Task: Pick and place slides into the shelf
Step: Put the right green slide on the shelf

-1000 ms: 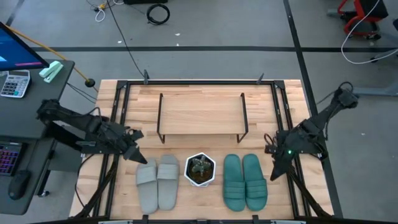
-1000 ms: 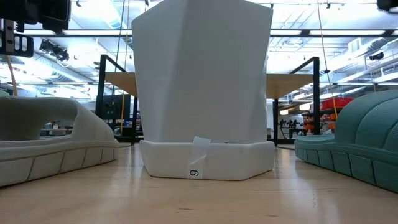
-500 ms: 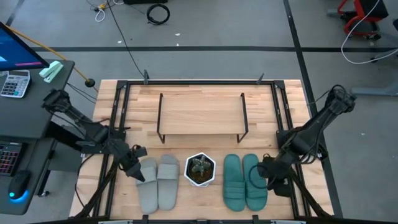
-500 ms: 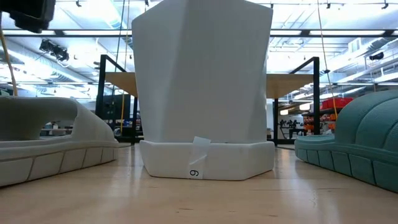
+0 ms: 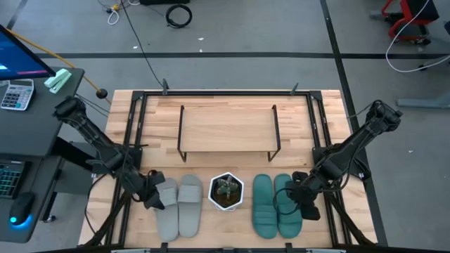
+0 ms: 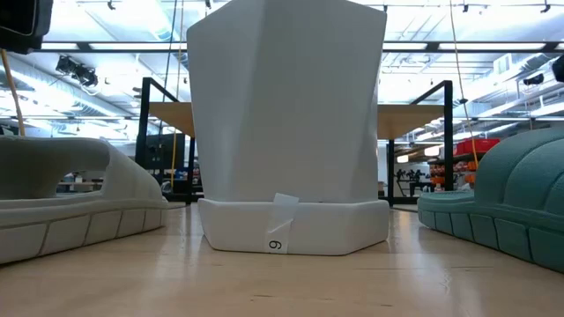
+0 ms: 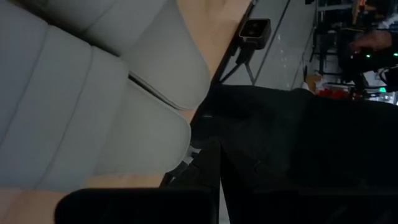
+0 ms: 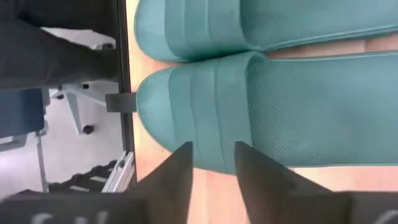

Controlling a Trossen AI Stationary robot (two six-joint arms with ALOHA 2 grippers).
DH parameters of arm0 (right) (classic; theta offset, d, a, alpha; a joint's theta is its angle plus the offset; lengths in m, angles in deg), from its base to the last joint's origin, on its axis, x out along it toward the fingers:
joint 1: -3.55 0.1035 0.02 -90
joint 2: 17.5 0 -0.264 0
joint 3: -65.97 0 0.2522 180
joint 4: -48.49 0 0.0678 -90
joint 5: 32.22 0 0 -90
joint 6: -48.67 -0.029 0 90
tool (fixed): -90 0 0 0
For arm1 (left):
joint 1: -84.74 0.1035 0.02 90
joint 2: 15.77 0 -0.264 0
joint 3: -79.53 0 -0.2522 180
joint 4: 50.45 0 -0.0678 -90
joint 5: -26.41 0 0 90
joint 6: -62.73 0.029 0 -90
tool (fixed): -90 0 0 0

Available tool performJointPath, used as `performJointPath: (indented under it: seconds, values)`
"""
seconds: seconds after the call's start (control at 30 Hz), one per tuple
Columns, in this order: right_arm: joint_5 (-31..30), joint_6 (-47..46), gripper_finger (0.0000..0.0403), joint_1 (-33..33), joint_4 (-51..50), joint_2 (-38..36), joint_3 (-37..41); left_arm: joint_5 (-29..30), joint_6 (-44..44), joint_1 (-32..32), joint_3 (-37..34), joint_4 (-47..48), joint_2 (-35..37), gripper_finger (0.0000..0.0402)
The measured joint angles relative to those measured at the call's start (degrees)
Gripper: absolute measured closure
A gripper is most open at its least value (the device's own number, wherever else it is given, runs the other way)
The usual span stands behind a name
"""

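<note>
The counter [image 5: 232, 105] is carrying the shelf [image 5: 226, 131] at its far middle, bare, with all four slides lying along the near edge: the grey pair [image 5: 177, 204] left of a white pot [image 5: 226, 192], the teal pair [image 5: 275, 205] right of it. The picking step is only starting. The left gripper [image 5: 153, 196] is hovering over the outer grey slide with fingers together, so it needs to open first. The right gripper [image 8: 211, 163], fingers apart, is hovering over the outer teal slide's strap and needs to descend and close.
</note>
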Motion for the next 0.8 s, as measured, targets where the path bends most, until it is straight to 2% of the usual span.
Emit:
performJointPath:
  seconds: [0.2,0.4,0.57,0.8]
  values:
    - [-5.03,-1.14,0.0194,-0.02,-1.51,1.14,0.0,2.66,0.1,-1.7,0.0,0.06,-2.02,0.0376]
    - [-2.16,-2.04,0.0153,0.0,-1.51,3.85,0.0,2.66,0.17,-1.97,0.0,0.17,-3.61,0.0381]
    - [-2.09,-1.53,0.0146,0.0,-1.07,6.15,0.0,2.66,0.3,-2.02,0.0,0.04,-3.57,0.039]
    - [-1.52,-0.01,0.0158,0.0,2.17,9.72,0.0,2.68,0.36,-2.28,0.0,0.06,-3.53,0.0385]
